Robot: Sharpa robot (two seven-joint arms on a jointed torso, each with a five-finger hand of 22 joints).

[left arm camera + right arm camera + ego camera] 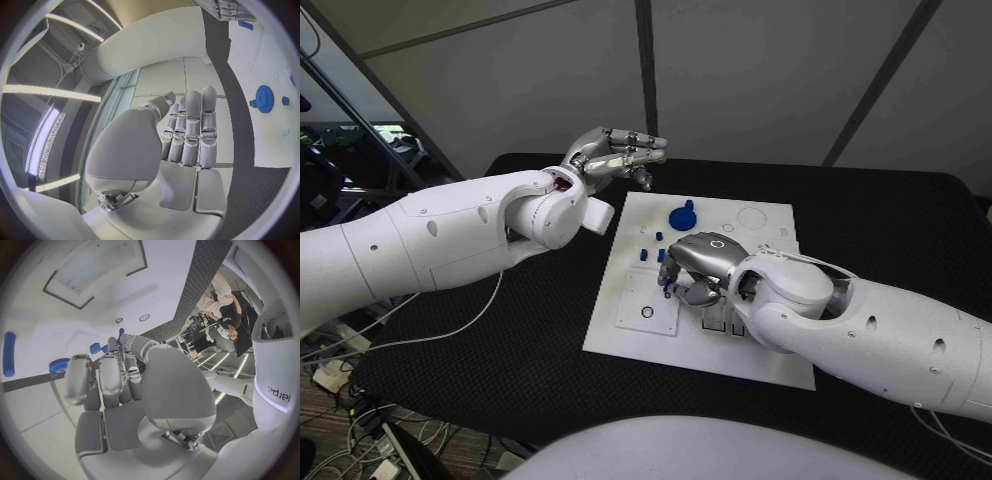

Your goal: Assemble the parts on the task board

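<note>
Nearest us, our right silver hand [692, 262] hovers over the white task board [747, 350], fingers curled above the small blue pegs [652, 256]; we cannot tell whether they pinch one. Our left silver hand [615, 152], raised above the black tabletop [488, 370], holds nothing, fingers straight and together. The blue toothed gear [682, 216] lies just beyond the right hand; the right wrist view shows pegs at its fingertips [119, 340].

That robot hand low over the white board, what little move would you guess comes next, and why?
Probably a slight lowering of the right robot hand to close its fingers on a small blue part. It hangs over the task board with blue pieces at its fingertips, though whether it already pinches one I cannot tell. The left robot hand is raised beyond the board, holding nothing, away from the blue gear.
</note>
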